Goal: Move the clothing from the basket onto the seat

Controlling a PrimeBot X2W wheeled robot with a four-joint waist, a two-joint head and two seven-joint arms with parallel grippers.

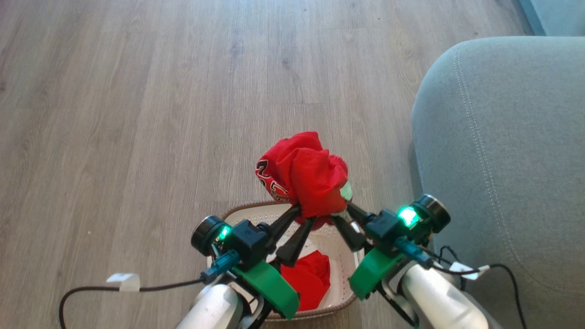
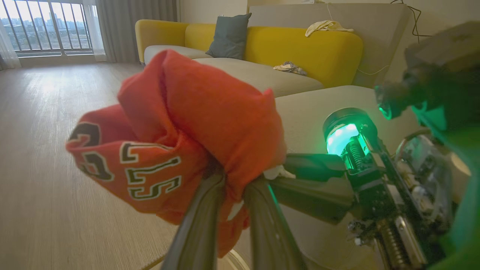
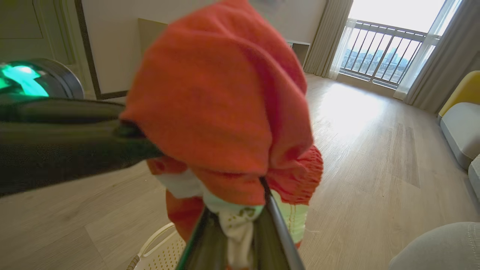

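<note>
Floorboards (image 1: 137,114), pale wood, open nine to twelve; grey-green fabric seat (image 1: 502,137) at three; my left claw (image 1: 305,214), right claw (image 1: 341,210) clamp red fabric garment (image 1: 304,176).

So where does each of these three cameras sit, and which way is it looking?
Head view: on the head, looking down at the basket and seat; left jaws and right jaws show, both shut on the red garment.
Left wrist view: on the left wrist, looking along the left jaws toward a yellow sofa; the right jaws show beside them.
Right wrist view: on the right wrist, looking along the right jaws toward a balcony window; the left jaws show at its left.
Shared: every view shows the red garment.
</note>
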